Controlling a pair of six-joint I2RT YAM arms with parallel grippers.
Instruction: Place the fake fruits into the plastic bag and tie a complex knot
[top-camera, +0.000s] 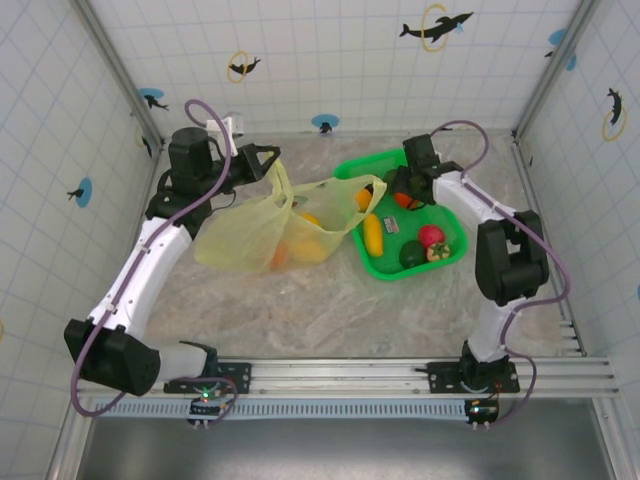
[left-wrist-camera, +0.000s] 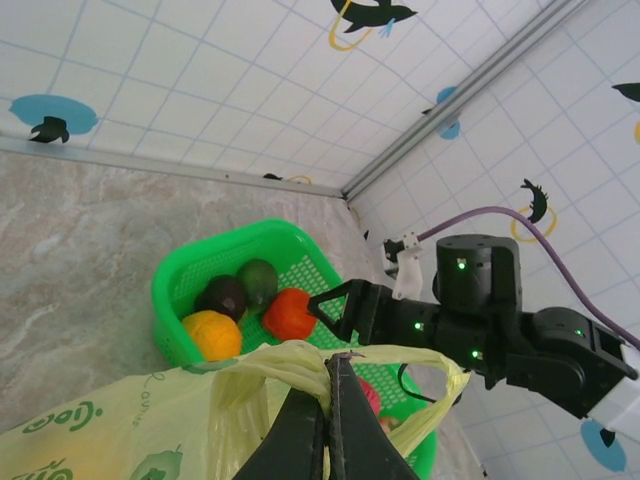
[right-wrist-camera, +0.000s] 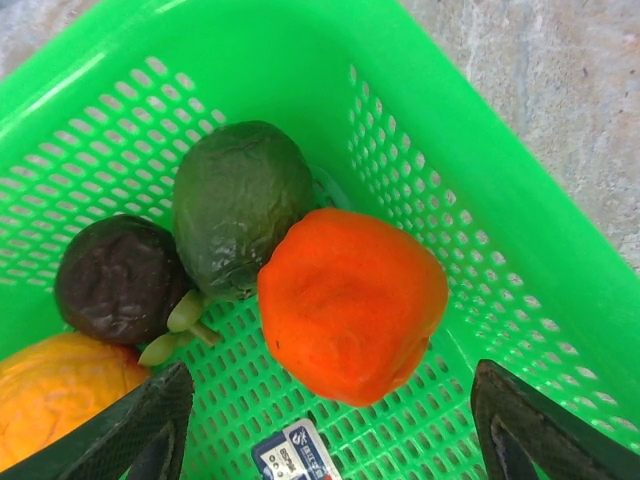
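bare counter lies open by the arm bases. farther in, the plastic bag slumps on it with fake fruits inside. its mouth edge is pinched in the left claw, fingers together. just right sits the green basket. the right claw hangs spread above an orange fruit near its far rim.

Ahead of the right gripper, the orange fruit looks waxy and faintly dimpled; the green fruit beside it is matt and wrinkled. The basket is glossy perforated plastic. The left gripper pinches the bag, a thin, crinkled, translucent film.
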